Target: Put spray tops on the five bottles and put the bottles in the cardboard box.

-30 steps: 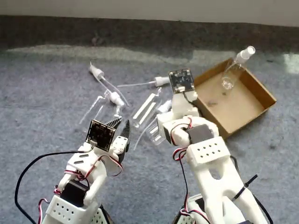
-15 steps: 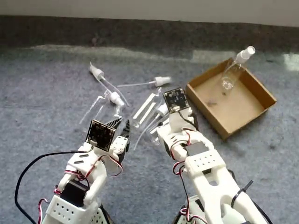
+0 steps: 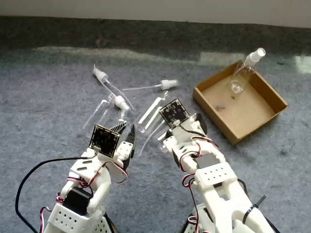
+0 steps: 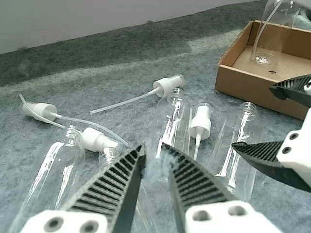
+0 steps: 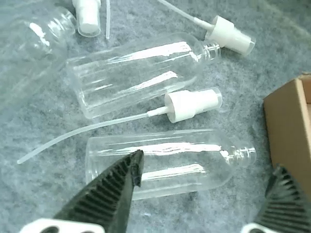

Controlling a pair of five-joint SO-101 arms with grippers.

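Several clear bottles lie on the grey carpet without tops, among them one (image 5: 165,162) between the fingers of my right gripper (image 5: 206,174), which is wide open just above it. A second bottle (image 5: 136,68) lies beyond it, with a loose white spray top (image 5: 192,104) between the two. More spray tops (image 3: 169,84) (image 3: 100,74) are scattered farther off. The left gripper (image 4: 151,148) hovers low, slightly open and holding nothing, in front of a bottle (image 4: 172,116). In the cardboard box (image 3: 265,121), one bottle with a spray top (image 3: 243,73) leans over the far rim.
The box sits on the right, close to the right arm (image 3: 214,170). Long dip tubes (image 4: 121,102) trail from the spray tops across the carpet. Bare carpet lies to the far left and near the arms' bases.
The right arm has pulled back from the box's edge toward the left, bringing its open gripper over the loose bottles. The left arm has stayed still.
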